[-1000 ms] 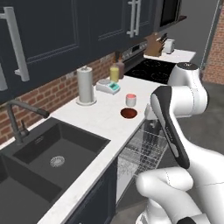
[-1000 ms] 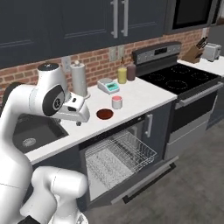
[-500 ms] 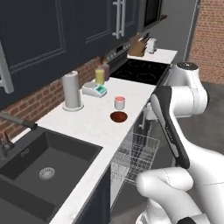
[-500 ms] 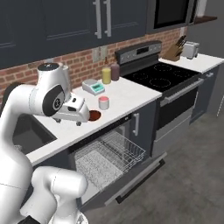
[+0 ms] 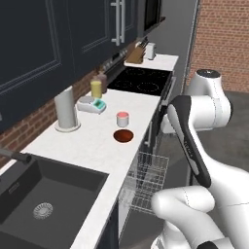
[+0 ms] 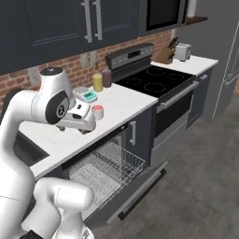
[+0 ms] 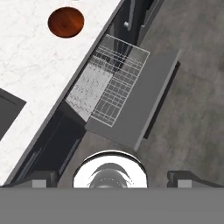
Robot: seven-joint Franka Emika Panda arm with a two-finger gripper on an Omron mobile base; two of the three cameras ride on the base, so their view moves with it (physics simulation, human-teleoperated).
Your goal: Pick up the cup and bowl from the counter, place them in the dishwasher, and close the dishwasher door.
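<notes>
White marbled bench (image 5: 92,146) with black sink (image 5: 44,194), bowl (image 5: 123,135) beside cup (image 5: 122,119), grey cylinder (image 5: 66,109), scale (image 5: 91,104), yellow cylinder (image 5: 96,88)

A red brick wall (image 5: 34,124) runs behind the worktop, beneath dark upper cabinets (image 5: 73,34) with silver bar handles. A black stove (image 6: 156,84) stands to the right, a knife block (image 6: 167,53) and toaster (image 6: 183,51) beyond it. The floor (image 6: 200,182) is dull grey.
</notes>
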